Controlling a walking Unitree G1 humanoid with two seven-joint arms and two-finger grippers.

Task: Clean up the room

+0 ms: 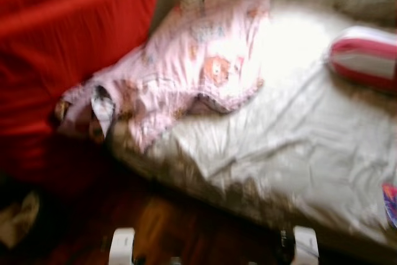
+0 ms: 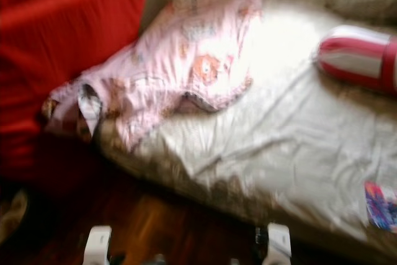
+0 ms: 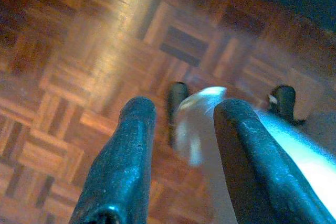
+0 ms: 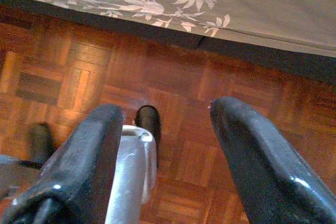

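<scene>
A home bedroom: unmade bed [image 1: 298, 147], pink blanket [image 1: 186, 66], parquet floor [image 4: 173, 93].

The left gripper [image 3: 181, 124] has two long black fingers, glossy and rounded, faintly speckled. The right gripper [image 4: 165, 129] matches it. A silver leg [image 4: 131, 171] ends in a black foot [image 4: 149, 121].

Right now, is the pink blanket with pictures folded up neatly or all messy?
Messy. The pink patterned blanket lies crumpled across the grey bedsheet, one end hanging off the edge.
</scene>
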